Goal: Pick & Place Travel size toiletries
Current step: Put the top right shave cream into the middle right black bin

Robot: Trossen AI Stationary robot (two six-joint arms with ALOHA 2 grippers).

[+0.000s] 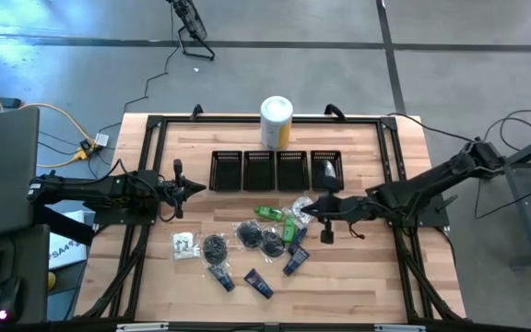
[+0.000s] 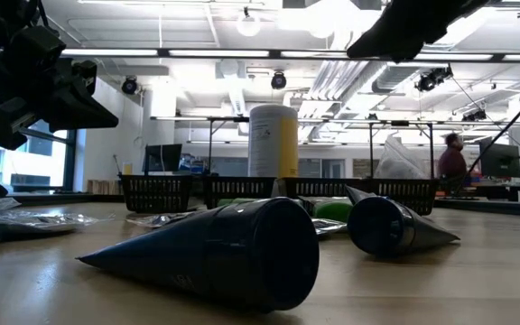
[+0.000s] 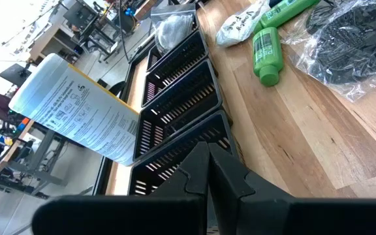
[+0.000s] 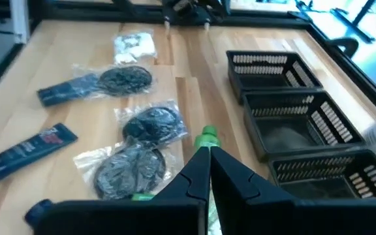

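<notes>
The travel size toiletries lie loose on the wooden table's near half. There are green bottles (image 1: 267, 213) (image 4: 206, 137), black bagged bundles (image 1: 247, 234) (image 4: 150, 124), dark blue tubes (image 1: 258, 283) (image 2: 215, 253) and a white sachet (image 1: 185, 244). My right gripper (image 1: 304, 211) (image 4: 209, 151) is shut. It hovers over the right end of the pile, well above it, touching nothing. My left gripper (image 1: 196, 188) (image 3: 207, 147) is shut and waits at the table's left, clear of everything.
Four black mesh bins (image 1: 275, 170) (image 4: 273, 68) stand in a row behind the pile. The rightmost bin (image 1: 326, 170) holds a clear bag. A big white-and-yellow canister (image 1: 277, 122) (image 3: 77, 111) stands behind the bins. Bare wood lies at the near right (image 1: 376, 277).
</notes>
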